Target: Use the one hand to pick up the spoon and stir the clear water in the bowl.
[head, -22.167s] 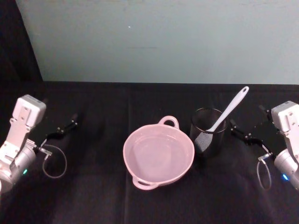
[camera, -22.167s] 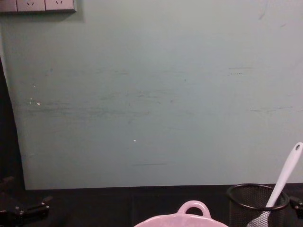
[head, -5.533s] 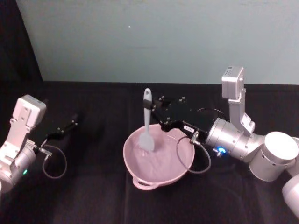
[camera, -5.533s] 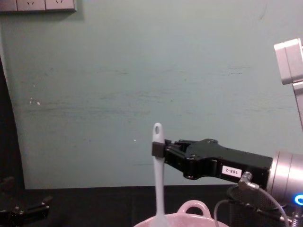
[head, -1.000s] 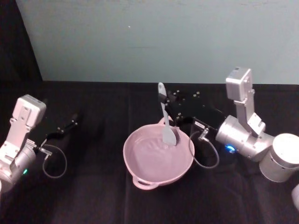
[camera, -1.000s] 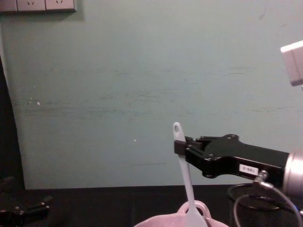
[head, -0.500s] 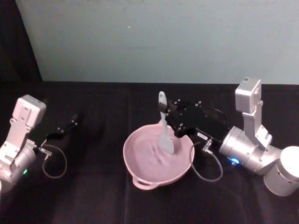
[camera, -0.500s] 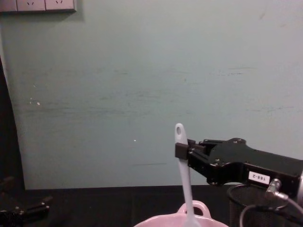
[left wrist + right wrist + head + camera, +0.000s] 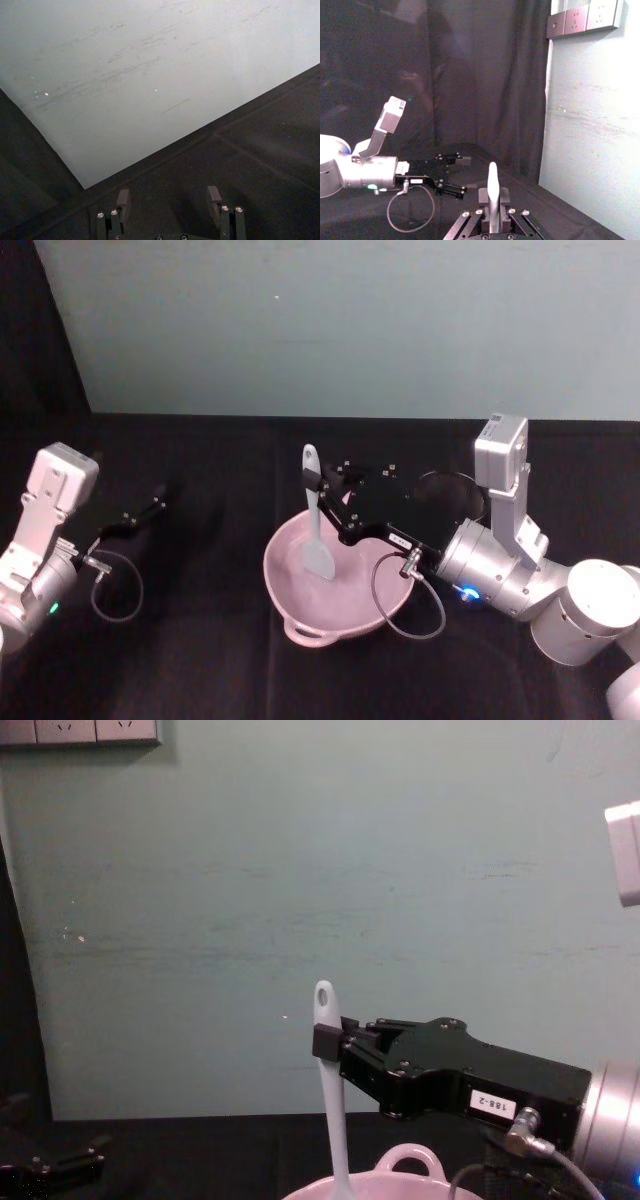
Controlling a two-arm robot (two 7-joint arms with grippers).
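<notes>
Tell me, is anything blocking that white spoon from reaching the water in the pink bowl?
Nothing visible does. The right gripper is shut on the upper handle of the spoon, and the spoon's head is already down inside the bowl, with no object between them. The left gripper sits open, far off to the left.

The right gripper point(image 9: 325, 486) is clamping the white spoon point(image 9: 314, 525) high on its handle, holding it upright, its blade dipping inside the pale pink bowl point(image 9: 275, 575).

Spoon point(image 9: 316, 530) in the bowl point(image 9: 290, 585)
We see it upright there, right gripper point(image 9: 322, 483) at its handle, left gripper point(image 9: 158, 502) well left.
</notes>
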